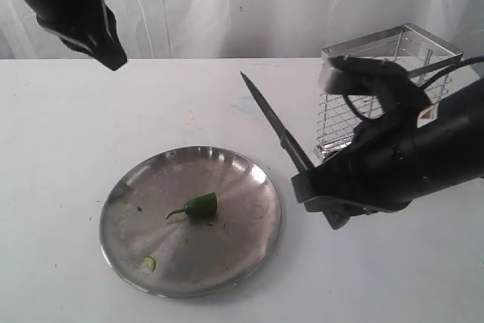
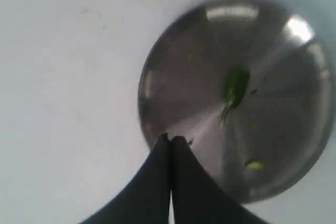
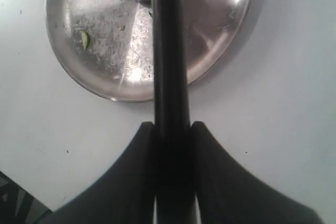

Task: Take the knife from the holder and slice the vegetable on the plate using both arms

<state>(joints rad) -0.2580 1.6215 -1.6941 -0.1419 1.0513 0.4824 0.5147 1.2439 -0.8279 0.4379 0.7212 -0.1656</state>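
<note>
no readable text, no labels, no brand marks, no numbers in any view

Exterior view looks down from the front; both wrist views look down, sharing the plate (image 1: 189,221).

1. The place looks like a staged robot test or lab setup, not a lived-in kitchen: a plain white tabletop (image 1: 91,156) fills the scene.
2. Wrinkled white cloth (image 1: 249,5) hangs along the far side as a backdrop, hiding any room behind it.
3. Two black robot arms, one at far left (image 1: 72,5) and one at right (image 1: 423,156), reach over the tabletop.
4. The only kitchen items are a steel plate (image 1: 136,194), a knife (image 1: 276,122) and a wire holder (image 1: 393,58).
</note>
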